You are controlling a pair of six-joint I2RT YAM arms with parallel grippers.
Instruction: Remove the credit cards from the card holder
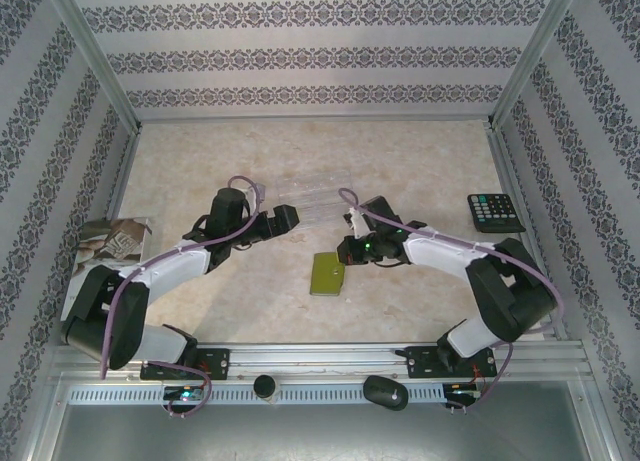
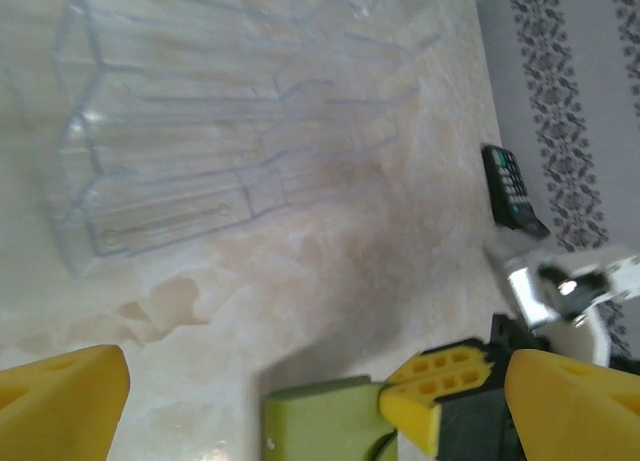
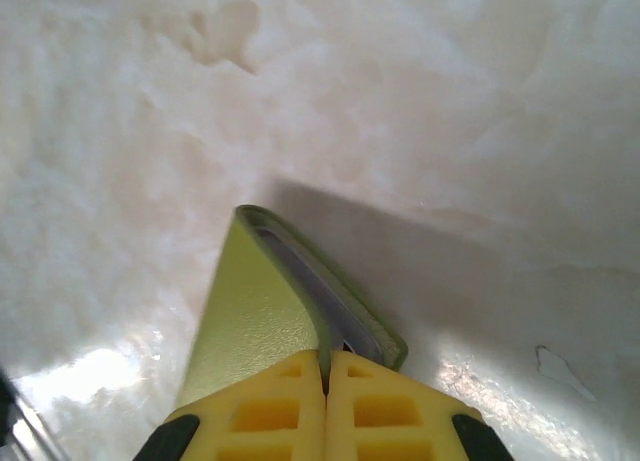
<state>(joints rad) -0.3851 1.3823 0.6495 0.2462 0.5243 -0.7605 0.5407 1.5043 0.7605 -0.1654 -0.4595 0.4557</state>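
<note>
Right now the card holder (image 1: 328, 274) is held a little above the marble-patterned table (image 1: 420, 156), near its front edge, between the two arms and well apart from the calculator (image 1: 495, 212) off to the right. The right gripper (image 3: 325, 376) sits at the holder's far right corner with its yellow fingertips pressed flat together. The olive cover runs up to that seam, with a flap nipped between the pads. Seen from the right wrist, the two covers gape a little, and a dark grey sliver (image 3: 300, 271) between them could be lining or a card edge. The left gripper (image 1: 285, 219) hangs spread wide and empty just beyond the holder, near a clear plastic tray (image 2: 200, 131).

The holder looks light and flat with a soft fold, so it will likely skid or lift whole if only one cover is tugged. One arm should probably pin the lower cover while the other peels the upper one back by its free edge. The credit cards are presumably tucked inside. They should be thin, stiff and slick, best taken by an exposed short edge and drawn straight out along the pocket, since a squeeze across the flat face would slip
</note>
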